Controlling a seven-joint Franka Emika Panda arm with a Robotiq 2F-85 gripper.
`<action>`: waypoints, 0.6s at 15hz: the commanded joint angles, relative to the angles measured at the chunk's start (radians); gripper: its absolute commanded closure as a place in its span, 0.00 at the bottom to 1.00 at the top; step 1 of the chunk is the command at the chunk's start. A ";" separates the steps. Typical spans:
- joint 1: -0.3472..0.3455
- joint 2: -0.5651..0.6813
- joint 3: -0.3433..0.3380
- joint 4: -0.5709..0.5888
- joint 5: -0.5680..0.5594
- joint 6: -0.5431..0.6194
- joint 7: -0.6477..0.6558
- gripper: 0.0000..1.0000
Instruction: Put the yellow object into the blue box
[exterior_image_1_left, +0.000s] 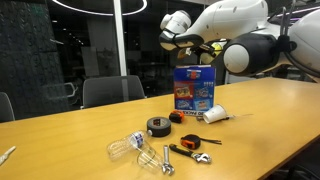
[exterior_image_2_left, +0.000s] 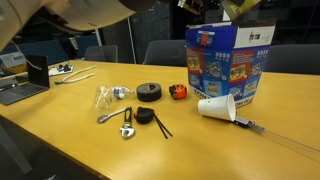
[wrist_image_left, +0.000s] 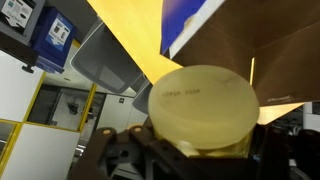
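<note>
The blue box (exterior_image_1_left: 195, 90) stands upright on the wooden table; it also shows in an exterior view (exterior_image_2_left: 228, 60) with printed pictures and open top flaps. My gripper (exterior_image_1_left: 192, 46) hovers just above the box's open top. In the wrist view the gripper (wrist_image_left: 200, 140) is shut on the yellow object (wrist_image_left: 203, 105), whose round pale-yellow end fills the middle of the frame. The box's blue flap (wrist_image_left: 185, 22) and tan inside (wrist_image_left: 260, 50) lie right beyond it. In an exterior view only a bit of the gripper (exterior_image_2_left: 243, 6) shows at the top edge.
On the table lie a white cone cup (exterior_image_2_left: 217, 107), a black tape roll (exterior_image_2_left: 149, 93), a small orange-black tool (exterior_image_2_left: 180, 92), a wrench (exterior_image_2_left: 127, 124), a clear plastic bottle (exterior_image_2_left: 108, 96) and a black-handled tool (exterior_image_2_left: 152, 118). Chairs stand behind the table.
</note>
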 joint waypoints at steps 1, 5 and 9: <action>-0.007 0.051 -0.019 0.061 -0.020 0.001 -0.048 0.55; -0.018 0.072 -0.011 0.069 -0.007 0.001 -0.060 0.52; -0.020 0.075 -0.014 0.069 -0.011 -0.001 -0.070 0.02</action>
